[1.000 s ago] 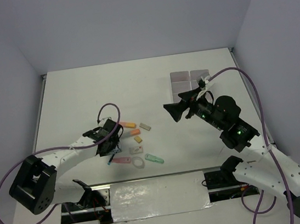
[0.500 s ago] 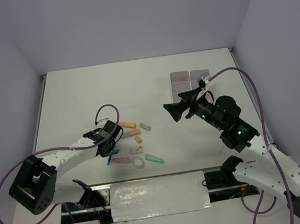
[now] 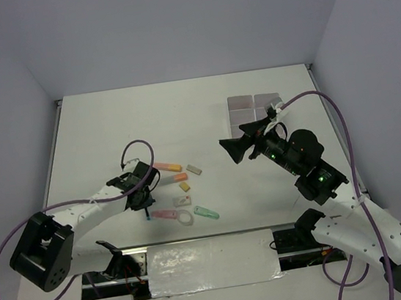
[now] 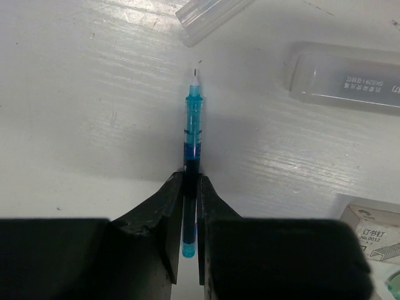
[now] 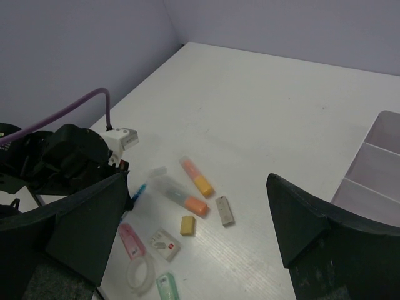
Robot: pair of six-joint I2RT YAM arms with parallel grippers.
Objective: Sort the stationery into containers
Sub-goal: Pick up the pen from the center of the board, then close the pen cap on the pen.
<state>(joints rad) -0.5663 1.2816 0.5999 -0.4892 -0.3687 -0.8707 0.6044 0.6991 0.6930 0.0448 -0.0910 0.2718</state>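
Blue pen (image 4: pixel 192 125), toward the table's (image 3: pixel 108 125) near-left corner, is pinched by the left gripper (image 4: pixel 189 209). Right gripper (image 5: pixel 199 212) hovers spread wide.

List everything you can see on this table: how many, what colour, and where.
highlighters: two, orange, mid-table, side by side.
grey piece: one, grey, right of the highlighters.
yellow eraser: one, yellow, nearer than the highlighters.
small box: one, white, beside the eraser.
pink piece, clear ring, green piece: one each, nearest row.
blue pen: one, blue, in the left gripper.
containers: one block, pale grey, far right.
left gripper: black, shut on the blue pen.
right gripper: black, open, near the containers.
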